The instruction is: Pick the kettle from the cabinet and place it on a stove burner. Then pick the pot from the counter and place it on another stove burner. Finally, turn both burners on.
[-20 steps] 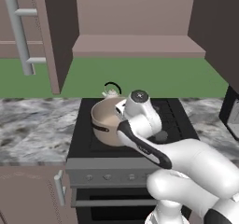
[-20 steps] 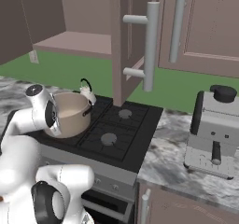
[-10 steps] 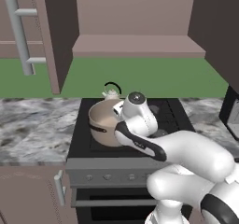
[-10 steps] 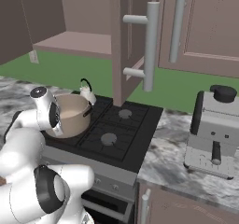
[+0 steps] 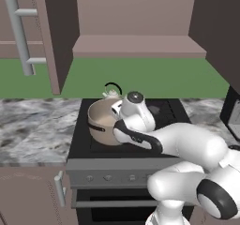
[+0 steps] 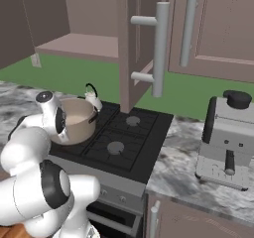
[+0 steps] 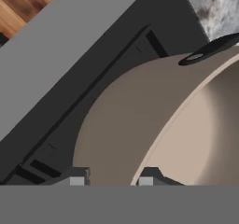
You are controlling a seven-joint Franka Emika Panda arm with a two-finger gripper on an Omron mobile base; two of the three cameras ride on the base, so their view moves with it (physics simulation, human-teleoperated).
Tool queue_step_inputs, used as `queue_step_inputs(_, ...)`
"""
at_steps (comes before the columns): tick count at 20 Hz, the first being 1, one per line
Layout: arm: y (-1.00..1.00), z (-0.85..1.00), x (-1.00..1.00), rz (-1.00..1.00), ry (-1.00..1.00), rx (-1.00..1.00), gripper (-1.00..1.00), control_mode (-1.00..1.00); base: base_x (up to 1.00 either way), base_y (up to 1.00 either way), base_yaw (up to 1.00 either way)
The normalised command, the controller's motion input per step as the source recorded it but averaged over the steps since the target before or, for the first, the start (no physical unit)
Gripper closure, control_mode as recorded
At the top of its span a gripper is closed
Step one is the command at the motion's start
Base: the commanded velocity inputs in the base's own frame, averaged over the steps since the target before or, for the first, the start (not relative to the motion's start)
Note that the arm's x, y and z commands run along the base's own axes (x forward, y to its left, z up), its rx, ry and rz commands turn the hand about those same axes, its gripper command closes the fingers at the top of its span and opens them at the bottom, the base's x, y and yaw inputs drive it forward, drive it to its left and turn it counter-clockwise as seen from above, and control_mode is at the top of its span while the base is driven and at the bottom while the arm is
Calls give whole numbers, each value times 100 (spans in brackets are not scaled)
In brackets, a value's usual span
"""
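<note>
Tan pot (image 7: 140, 125) rim sits between pincer (image 7: 110, 180) fingertips.

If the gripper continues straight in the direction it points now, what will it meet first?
Its way is hardly free: the gripper already straddles the wall of the wide tan round pot, one finger outside, one inside. Going on, it would probably run down that wall toward the black cooktop; depth is unclear.

tan pot (image 5: 101, 122), black cooktop (image 6: 130, 139), grey-veined marbled counter (image 5: 33, 130)
</note>
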Motion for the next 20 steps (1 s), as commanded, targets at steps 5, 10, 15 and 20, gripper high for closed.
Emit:
queue_step_inputs(5,2,-18,4,2,0,0,100,-100,0,0,0)
queue_step_inputs(10,1,-19,0,2,0,0,-100,-100,0,0,0)
queue_step_inputs(15,0,-10,-1,1,0,0,-100,-100,0,0,0)
queue_step_inputs(20,0,2,-9,0,0,0,-100,-100,0,0,0)
